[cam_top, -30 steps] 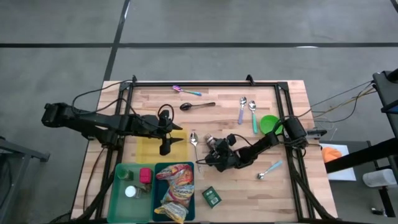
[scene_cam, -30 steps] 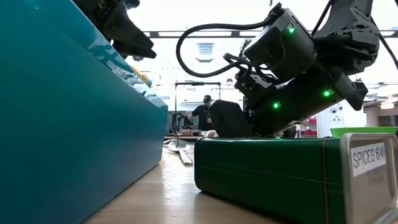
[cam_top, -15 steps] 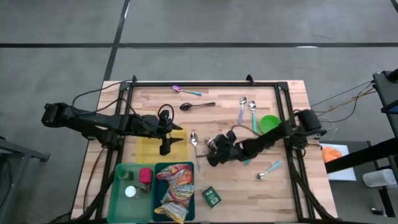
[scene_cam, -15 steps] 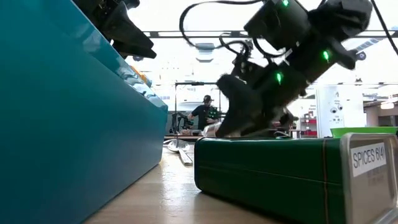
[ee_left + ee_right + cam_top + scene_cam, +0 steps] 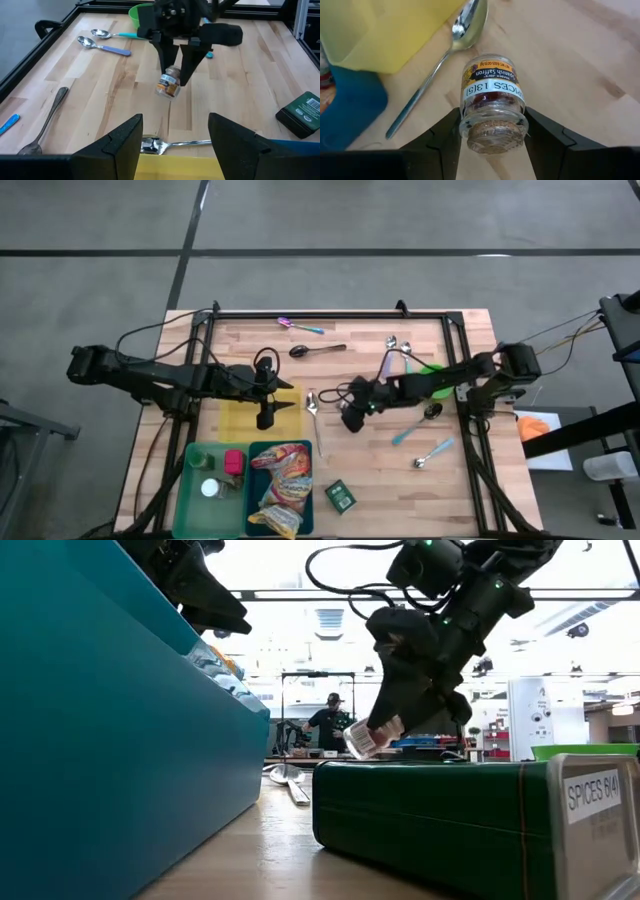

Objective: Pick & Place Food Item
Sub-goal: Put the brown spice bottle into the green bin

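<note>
Above table, right fingers [image 5: 492, 137] pinch saffron jar [image 5: 491, 102]

The spice jar [image 5: 492, 102] label reads "SPICES 13(5)" and "Spanish Saffron"; the green tin [image 5: 470, 825] reads "SPICES 6(4)".

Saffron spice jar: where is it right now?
The small glass saffron spice jar with cork stopper hangs off the wooden table, clamped in the right pincer at mid-table, just right of the silver spoon beside the yellow tray.
</note>
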Tool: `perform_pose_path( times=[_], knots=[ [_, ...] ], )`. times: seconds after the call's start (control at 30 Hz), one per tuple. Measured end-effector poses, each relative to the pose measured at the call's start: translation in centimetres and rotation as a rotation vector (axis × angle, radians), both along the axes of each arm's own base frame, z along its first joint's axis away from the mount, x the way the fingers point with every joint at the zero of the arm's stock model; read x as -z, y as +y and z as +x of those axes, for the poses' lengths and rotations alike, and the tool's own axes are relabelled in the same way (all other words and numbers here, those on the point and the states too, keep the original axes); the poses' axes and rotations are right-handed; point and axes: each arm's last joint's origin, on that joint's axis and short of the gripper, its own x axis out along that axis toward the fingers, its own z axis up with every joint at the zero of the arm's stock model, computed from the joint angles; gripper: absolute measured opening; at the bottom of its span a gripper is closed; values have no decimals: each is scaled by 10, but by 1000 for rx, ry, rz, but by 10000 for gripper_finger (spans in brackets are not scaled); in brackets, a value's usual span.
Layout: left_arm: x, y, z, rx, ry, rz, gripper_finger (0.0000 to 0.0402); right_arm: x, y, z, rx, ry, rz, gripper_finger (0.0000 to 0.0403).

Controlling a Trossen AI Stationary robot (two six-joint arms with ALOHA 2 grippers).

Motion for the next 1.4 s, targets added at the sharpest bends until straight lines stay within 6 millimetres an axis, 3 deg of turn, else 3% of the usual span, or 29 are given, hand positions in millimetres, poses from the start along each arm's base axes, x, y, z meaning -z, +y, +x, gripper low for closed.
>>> perform_pose_path(
  times=[0.27,0.57,1.03,1.4],
  knots=[
    [0,0,0,0,1,0,229,-13,-3,7,-15,162,27,186],
    [0,0,0,0,2,0,229,-34,-9,42,-98,401,43,189],
    [0,0,0,0,2,0,229,-16,-25,91,-226,698,116,191],
    [0,0,0,0,2,0,229,-8,-26,112,-273,782,113,192]
  ],
)
